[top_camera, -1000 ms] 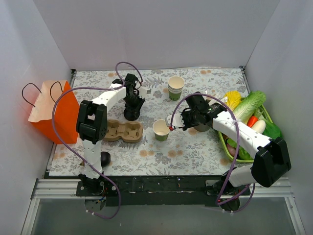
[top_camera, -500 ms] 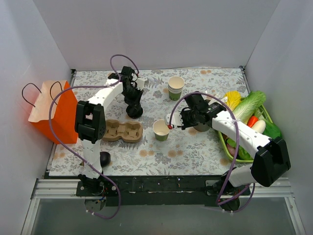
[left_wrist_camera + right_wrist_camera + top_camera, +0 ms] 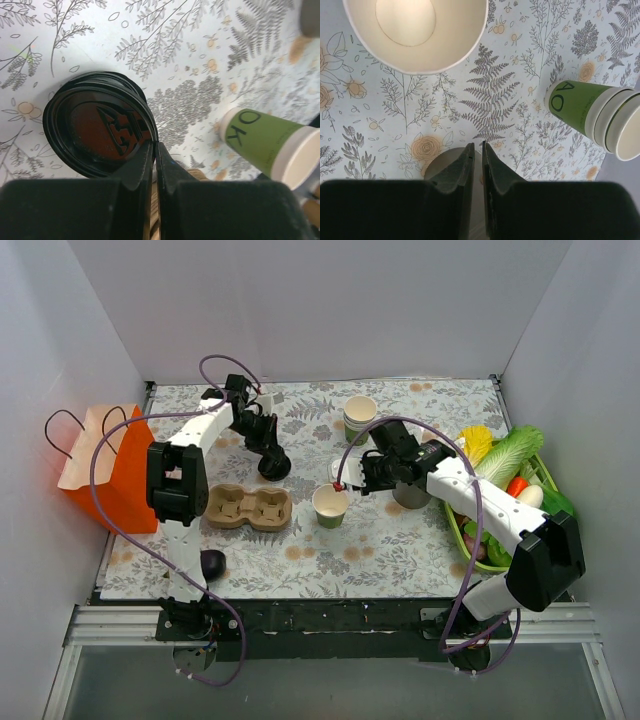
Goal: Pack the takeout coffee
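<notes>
The left gripper (image 3: 154, 148) is pinched shut on the rim of the round black plastic lid (image 3: 95, 127), toward the far left of the floral tabletop (image 3: 400, 540). The small green paper cup (image 3: 329, 506) stands upright and lidless in the middle, to that gripper's right and nearer the arm bases. The right gripper (image 3: 343, 484), all but closed on nothing, hovers just beside the cup's rim and is the nearer arm. The lid would likely need to travel rightward to cap the cup.
</notes>
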Action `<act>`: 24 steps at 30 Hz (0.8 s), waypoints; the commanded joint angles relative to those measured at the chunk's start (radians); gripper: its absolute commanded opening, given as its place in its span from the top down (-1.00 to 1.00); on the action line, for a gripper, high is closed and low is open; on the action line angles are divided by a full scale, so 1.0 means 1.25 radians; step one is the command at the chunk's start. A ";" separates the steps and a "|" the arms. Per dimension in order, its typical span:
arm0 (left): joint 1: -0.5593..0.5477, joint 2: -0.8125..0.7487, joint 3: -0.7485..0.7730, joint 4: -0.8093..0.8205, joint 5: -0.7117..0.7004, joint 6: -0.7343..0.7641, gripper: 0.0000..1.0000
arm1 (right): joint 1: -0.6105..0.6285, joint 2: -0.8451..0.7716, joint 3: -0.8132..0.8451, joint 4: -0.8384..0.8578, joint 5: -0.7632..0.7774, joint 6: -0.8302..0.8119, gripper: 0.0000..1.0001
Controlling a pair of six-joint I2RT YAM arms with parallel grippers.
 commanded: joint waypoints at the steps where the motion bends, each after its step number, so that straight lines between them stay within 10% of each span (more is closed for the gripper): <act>1: 0.023 -0.021 0.012 0.029 0.166 -0.060 0.98 | 0.008 0.006 0.042 -0.021 -0.016 0.031 0.62; 11: 0.040 -0.043 -0.010 0.059 0.148 -0.081 0.70 | 0.017 0.000 0.021 0.006 -0.017 0.048 0.61; 24: 0.040 -0.076 -0.045 0.056 0.188 -0.034 1.00 | 0.017 -0.009 0.000 0.023 -0.017 0.052 0.61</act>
